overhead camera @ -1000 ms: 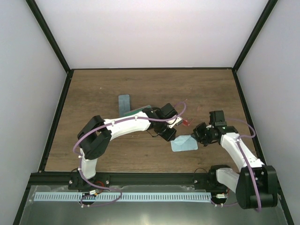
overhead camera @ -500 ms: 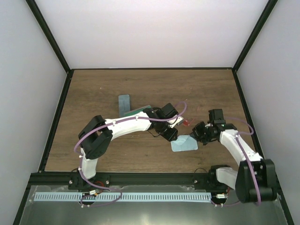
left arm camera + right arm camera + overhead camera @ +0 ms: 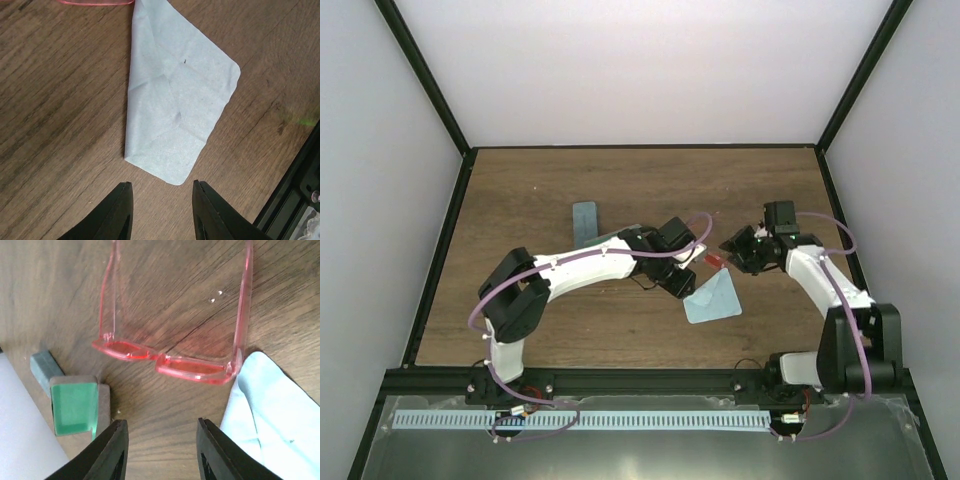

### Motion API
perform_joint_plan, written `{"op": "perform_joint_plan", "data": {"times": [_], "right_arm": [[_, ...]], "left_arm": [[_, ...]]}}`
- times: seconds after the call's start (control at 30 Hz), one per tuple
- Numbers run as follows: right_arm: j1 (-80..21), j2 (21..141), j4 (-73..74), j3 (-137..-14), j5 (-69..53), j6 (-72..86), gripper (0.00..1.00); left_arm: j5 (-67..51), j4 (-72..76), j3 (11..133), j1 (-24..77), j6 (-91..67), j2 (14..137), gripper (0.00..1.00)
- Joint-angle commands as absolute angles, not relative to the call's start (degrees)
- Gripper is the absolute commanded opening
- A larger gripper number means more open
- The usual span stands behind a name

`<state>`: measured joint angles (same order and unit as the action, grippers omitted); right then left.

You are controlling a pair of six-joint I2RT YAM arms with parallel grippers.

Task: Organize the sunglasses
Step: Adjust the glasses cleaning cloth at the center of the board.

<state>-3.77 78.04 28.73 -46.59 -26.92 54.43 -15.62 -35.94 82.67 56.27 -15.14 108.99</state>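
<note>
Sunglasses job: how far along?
Done: nothing visible. The red sunglasses lie on the table with arms unfolded, one hinge right by the light-blue cloth. In hand: nothing. The right gripper is open just short of the frame, and the left gripper is open at the cloth's edge. Left: probably gripping, folding and stowing the glasses, perhaps in the grey case.

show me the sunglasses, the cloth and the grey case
sunglasses [image 3: 155,360], right wrist view, on the bridge between the lenses
cloth [image 3: 175,95], left wrist view, on its middle
grey case [image 3: 584,220], top view, on its middle
</note>
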Motion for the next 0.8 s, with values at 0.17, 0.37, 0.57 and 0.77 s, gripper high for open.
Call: {"op": "perform_joint_plan", "data": {"times": [0.17,0.37,0.57,0.77], "right_arm": [[-4.1,68.4,31.4,-35.7,-26.9,48.7,0.24],[-9.0,73.9,33.6,-37.2,-25.6,46.7,0.24],[-15.0,77.8,36.9,-41.1,-21.6,48.3,0.24],[-17.8,78.9,37.7,-41.4,-20.4,50.7,0.27]], "left_arm": [[-17.1,-34.7,82.5,54.5,-16.5,108.4,0.33],[-15.6,-34.7,79.2,51.1,-19.8,107.1,0.32],[-16.6,-32.3,73.6,45.3,-23.4,104.3,0.32],[-15.6,-32.2,73.2,44.5,-22.9,103.9,0.29]]}}
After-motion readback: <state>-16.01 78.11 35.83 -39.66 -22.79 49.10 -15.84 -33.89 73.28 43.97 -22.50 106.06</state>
